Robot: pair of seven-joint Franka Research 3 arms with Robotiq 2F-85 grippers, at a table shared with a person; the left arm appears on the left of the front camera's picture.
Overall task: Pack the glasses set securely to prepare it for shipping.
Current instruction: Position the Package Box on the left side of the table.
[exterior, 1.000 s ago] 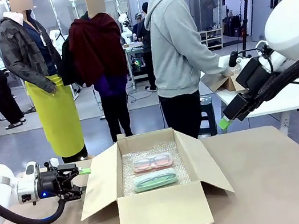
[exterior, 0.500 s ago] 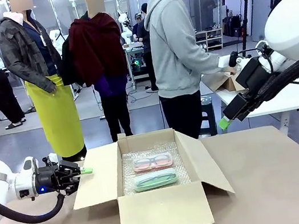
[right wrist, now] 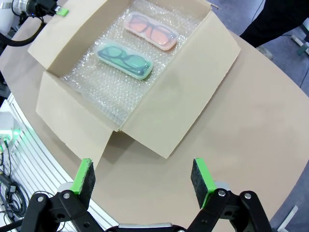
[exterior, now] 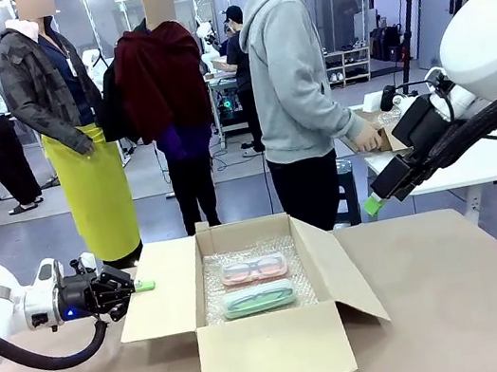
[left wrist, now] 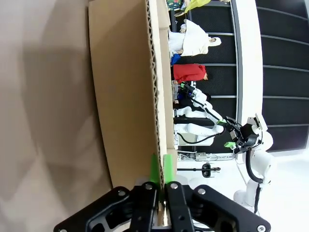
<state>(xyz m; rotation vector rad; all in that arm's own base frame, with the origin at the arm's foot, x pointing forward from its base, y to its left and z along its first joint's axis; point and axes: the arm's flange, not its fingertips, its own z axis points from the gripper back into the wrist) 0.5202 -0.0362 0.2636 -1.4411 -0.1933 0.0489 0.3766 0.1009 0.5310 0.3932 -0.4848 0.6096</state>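
While the left gripper (exterior: pixel 143 285) pinches the brown cardboard box's left flap (exterior: pixel 162 288) (right gripper (right wrist: pixel 143 180) wide open), both oblong glasses cases (exterior: pixel 255 283) lie inside.

No legible text, labels, brand marks, numbers or signs in any view. The cardboard box (exterior: pixel 267 346) has plain brown flaps and walls, no print visible. The pink case (exterior: pixel 253 269) and the green case (exterior: pixel 258 298) carry no readable marking. A sign high on the far right wall is too small to read.
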